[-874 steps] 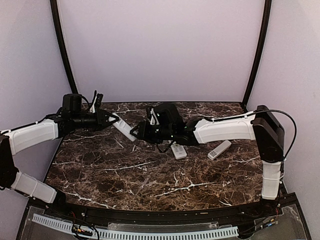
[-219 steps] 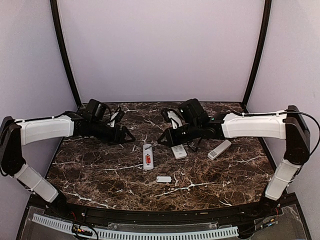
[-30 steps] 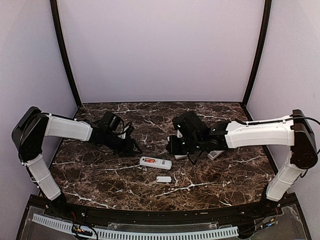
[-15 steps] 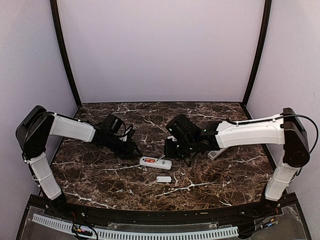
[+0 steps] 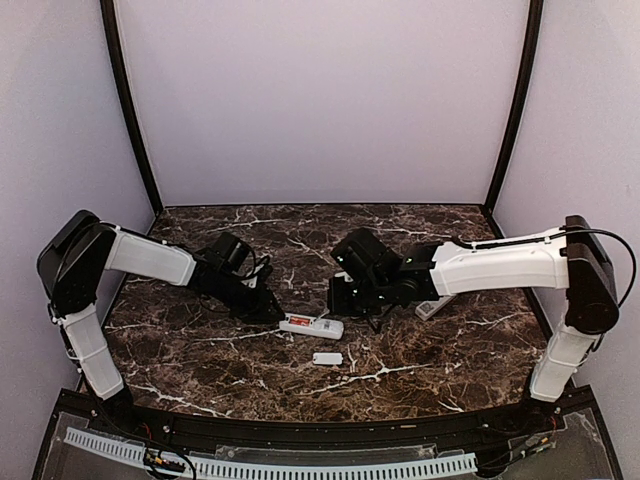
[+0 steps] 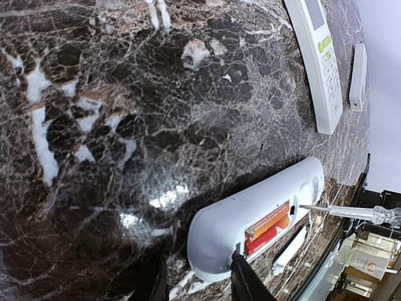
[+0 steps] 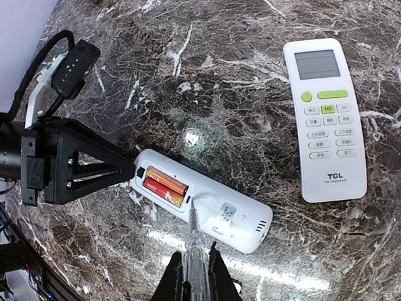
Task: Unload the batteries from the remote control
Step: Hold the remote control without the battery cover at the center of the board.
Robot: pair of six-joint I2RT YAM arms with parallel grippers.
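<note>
Step in hand: prying the batteries (image 7: 164,185) out of the open remote (image 7: 219,210), which lies face down on the counter (image 5: 200,350) between the two arms.
Batteries: two, red and orange, seated side by side in the open bay, at the end of the remote nearest the left hand (image 7: 122,168).
Right hand (image 7: 191,274): closed on a screwdriver (image 7: 192,235), whose tip sits at the bay's edge beside the batteries' ends.
Left hand: at the remote's rounded end, with a finger on either side. It is not clear whether they pinch it or only bracket it.
Doing it well: the tip probably needs to slip under one battery's end and lever up gently. The left hand should brace the remote firmly, since the polished stone looks slippery and the remote could slide or spin.
Risk: a slip could gouge the plastic, or a battery could pop free and roll.
Cover (image 5: 327,357): white, lying loose just in front of the remote.
Hidden: the springs and contacts are too small to make out. It cannot be seen whether the tip is under a battery or only on the rim. From above, the right arm covers the tip and most of the face-up remote (image 7: 324,119).
</note>
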